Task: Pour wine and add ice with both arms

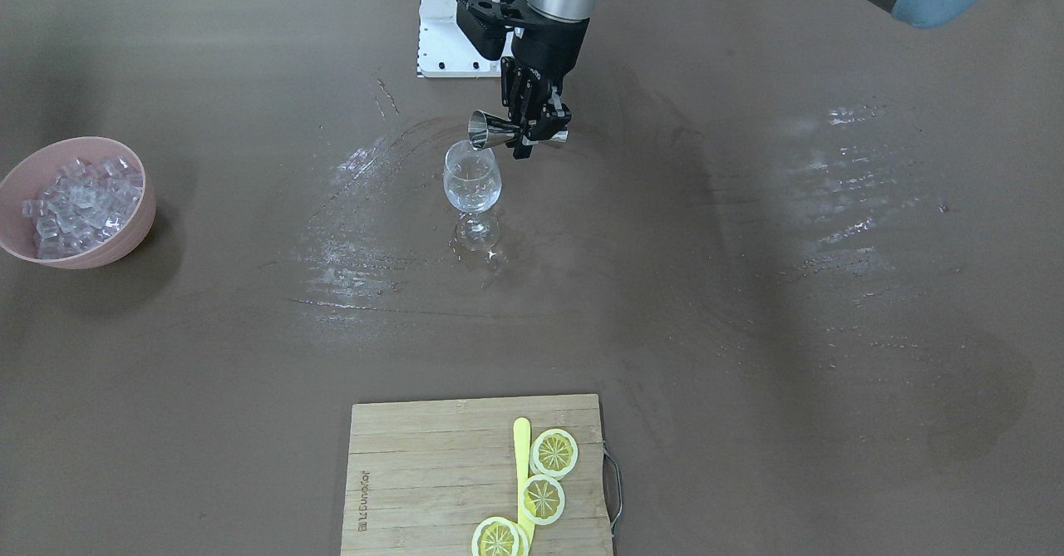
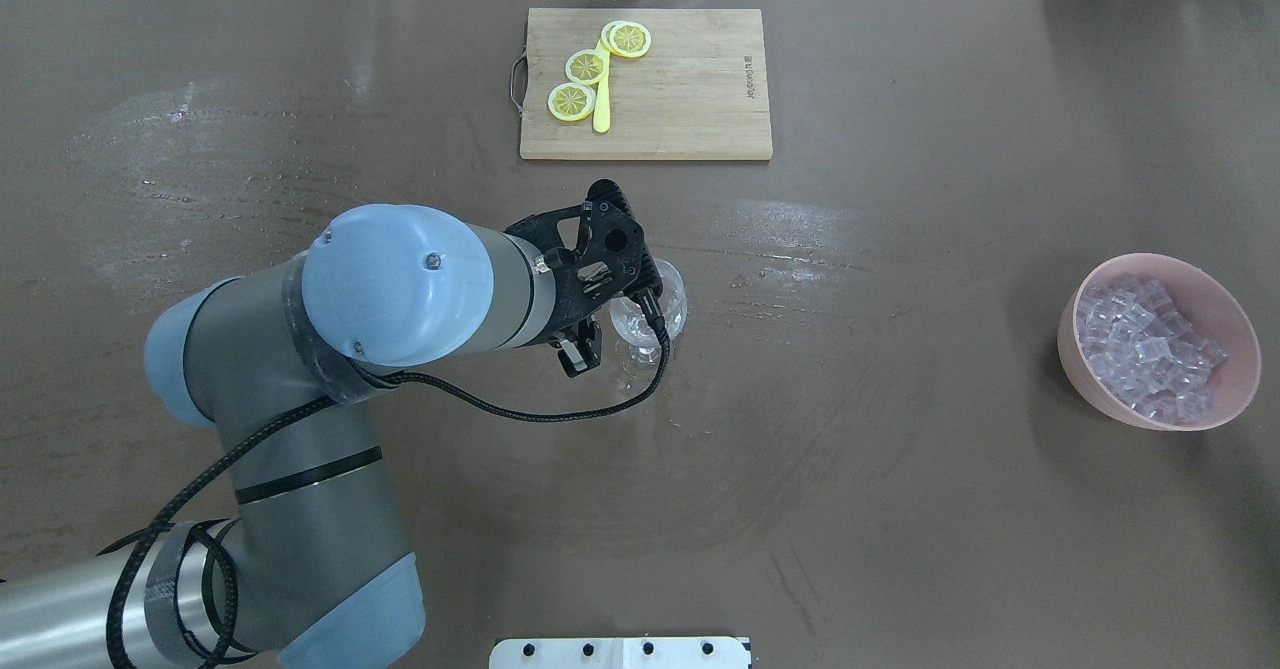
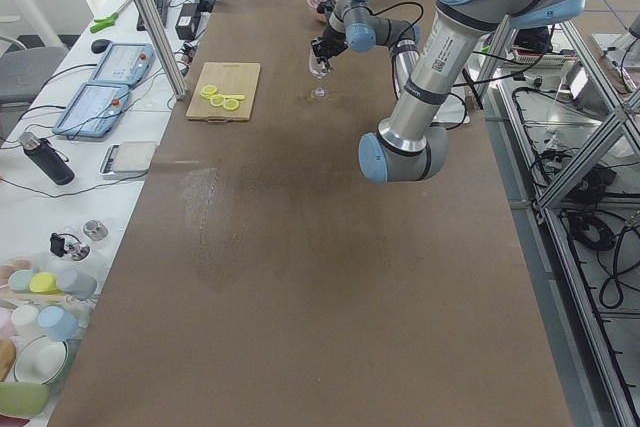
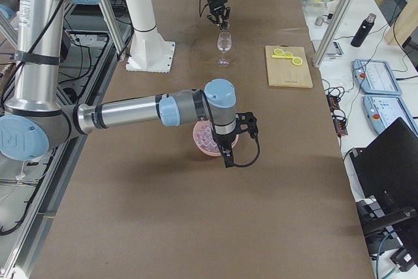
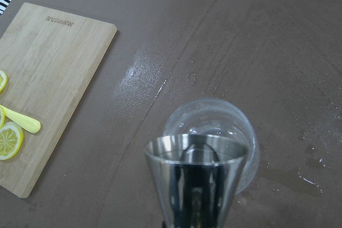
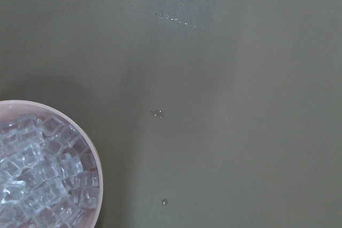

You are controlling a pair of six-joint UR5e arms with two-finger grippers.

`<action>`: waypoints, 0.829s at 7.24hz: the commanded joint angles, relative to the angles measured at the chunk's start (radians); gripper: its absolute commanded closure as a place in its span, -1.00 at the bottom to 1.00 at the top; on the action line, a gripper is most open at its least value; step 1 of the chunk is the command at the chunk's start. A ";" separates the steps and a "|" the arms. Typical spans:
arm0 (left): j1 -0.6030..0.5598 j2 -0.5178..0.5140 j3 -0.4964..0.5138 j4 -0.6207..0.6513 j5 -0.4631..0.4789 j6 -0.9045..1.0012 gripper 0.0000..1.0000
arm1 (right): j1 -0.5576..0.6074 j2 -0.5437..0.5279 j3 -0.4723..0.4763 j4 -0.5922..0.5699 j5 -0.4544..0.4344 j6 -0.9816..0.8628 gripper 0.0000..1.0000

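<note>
Left arm [image 2: 390,284]: comes in from the near left corner and reaches to the middle of the desk [image 2: 900,499].
Left claw [image 1: 536,128]: points down, its fingers clamped around the waist of a steel jigger [image 1: 490,130].
Jigger: lies about on its side, its wide mouth just above the rim of the wine glass [image 1: 471,180].
Wine glass: upright at mid-desk, with wet streaks on the desk around its foot.
Board [image 2: 690,89]: at the far edge beyond the glass, carrying 3 lemon slices [image 2: 571,101] at its left end.
Ice [image 2: 1150,349]: heaped in a pink bowl [image 2: 1090,379] far to the right, well apart from the glass.
Right claw [image 4: 226,156]: hangs near the bowl; I cannot tell how wide its jaws stand, but it grips nothing.
</note>
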 commanded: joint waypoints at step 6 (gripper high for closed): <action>0.003 -0.073 -0.001 0.192 0.066 0.006 1.00 | 0.000 -0.001 -0.002 0.000 0.000 0.000 -0.99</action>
